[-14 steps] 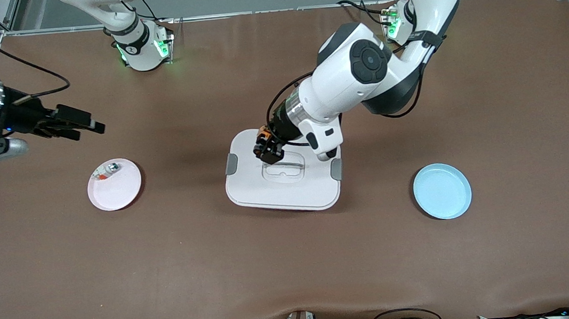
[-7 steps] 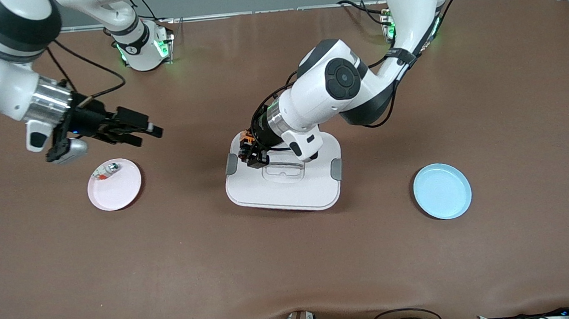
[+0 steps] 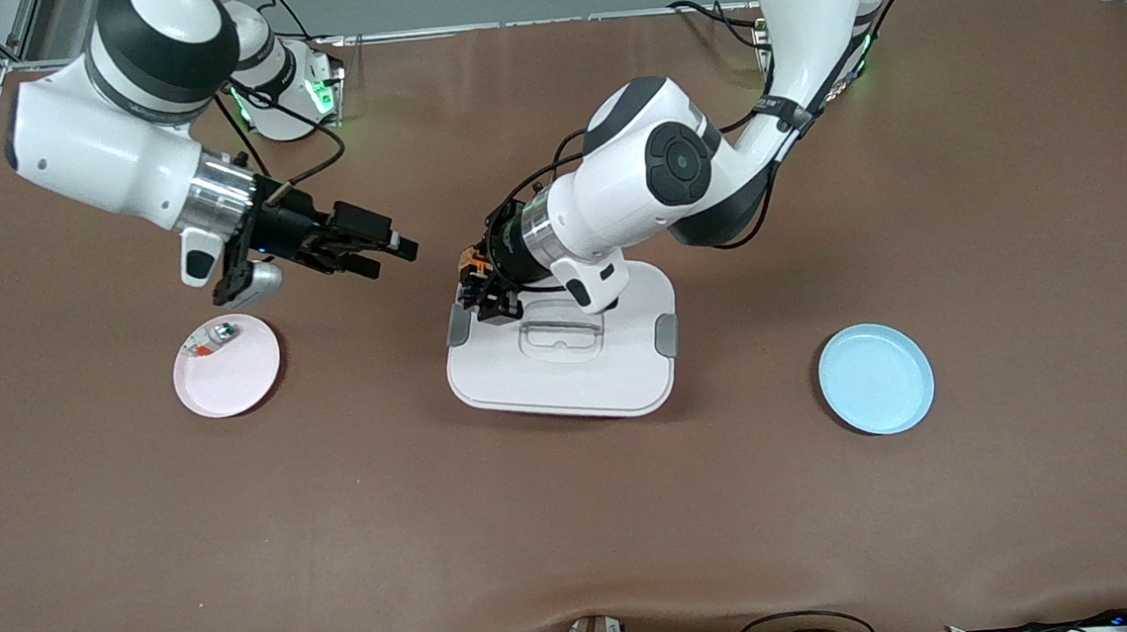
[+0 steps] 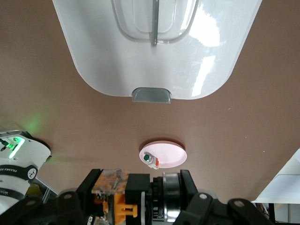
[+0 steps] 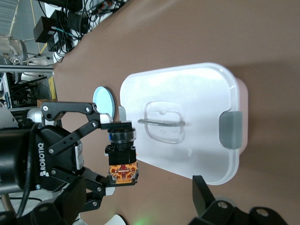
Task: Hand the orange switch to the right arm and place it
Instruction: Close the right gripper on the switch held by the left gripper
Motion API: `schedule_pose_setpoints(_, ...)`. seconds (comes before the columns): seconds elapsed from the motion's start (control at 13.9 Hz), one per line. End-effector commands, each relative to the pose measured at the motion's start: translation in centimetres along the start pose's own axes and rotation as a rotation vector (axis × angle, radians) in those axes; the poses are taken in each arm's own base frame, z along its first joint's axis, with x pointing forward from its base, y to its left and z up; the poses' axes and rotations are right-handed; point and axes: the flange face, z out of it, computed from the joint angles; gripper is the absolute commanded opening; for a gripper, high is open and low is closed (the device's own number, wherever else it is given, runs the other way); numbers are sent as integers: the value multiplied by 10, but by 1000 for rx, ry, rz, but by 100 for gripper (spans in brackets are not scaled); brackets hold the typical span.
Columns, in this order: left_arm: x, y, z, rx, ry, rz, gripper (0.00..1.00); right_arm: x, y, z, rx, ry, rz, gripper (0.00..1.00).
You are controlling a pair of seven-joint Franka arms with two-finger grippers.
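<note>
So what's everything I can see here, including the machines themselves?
orange switch: one, black body with orange parts, held in the air by the left hand, over the table beside the white box.
white box: one, lidded, grey clips, mid-table.
pink plate: one, toward the right arm's end.
small part: one, silver, green and red-white, on the pink plate.
blue plate: one, toward the left arm's end.
table: one, brown.
left hand: one, shut on the switch.
right hand: one, open, over the table between pink plate and box.
</note>
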Motion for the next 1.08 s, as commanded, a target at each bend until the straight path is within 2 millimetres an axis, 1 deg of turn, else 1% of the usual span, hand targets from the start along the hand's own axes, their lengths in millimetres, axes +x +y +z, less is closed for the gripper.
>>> schedule_pose_setpoints(0.0, -7, 3, 6, -11, -41, -10, 0, -3, 2, 19, 13, -17, 30, 100)
schedule_pose_setpoints(0.07, -5, 3, 12, -8, -45, -17, 0, -6, 0, 28, 15, -27, 33, 100)
schedule_pose_setpoints(0.22, -5, 4, 17, -18, -53, -17, 0, -4, 2, 40, 35, -29, 61, 100)
schedule_pose_setpoints(0.29, -8, -1, 25, -10, -51, -12, 0, -6, 0, 49, 31, -21, 58, 100)
schedule_pose_setpoints(0.5, -9, -4, 29, -3, -49, -10, 0, -5, 1, 69, 16, -17, 57, 100)
schedule_pose_setpoints(0.79, -12, -7, 32, 1, -49, -7, 0, 1, 10, 79, 3, -28, 54, 100)
schedule_pose_setpoints(1.01, -13, -8, 32, 1, -48, -2, 0, 0, 13, 82, -2, -38, 54, 100)
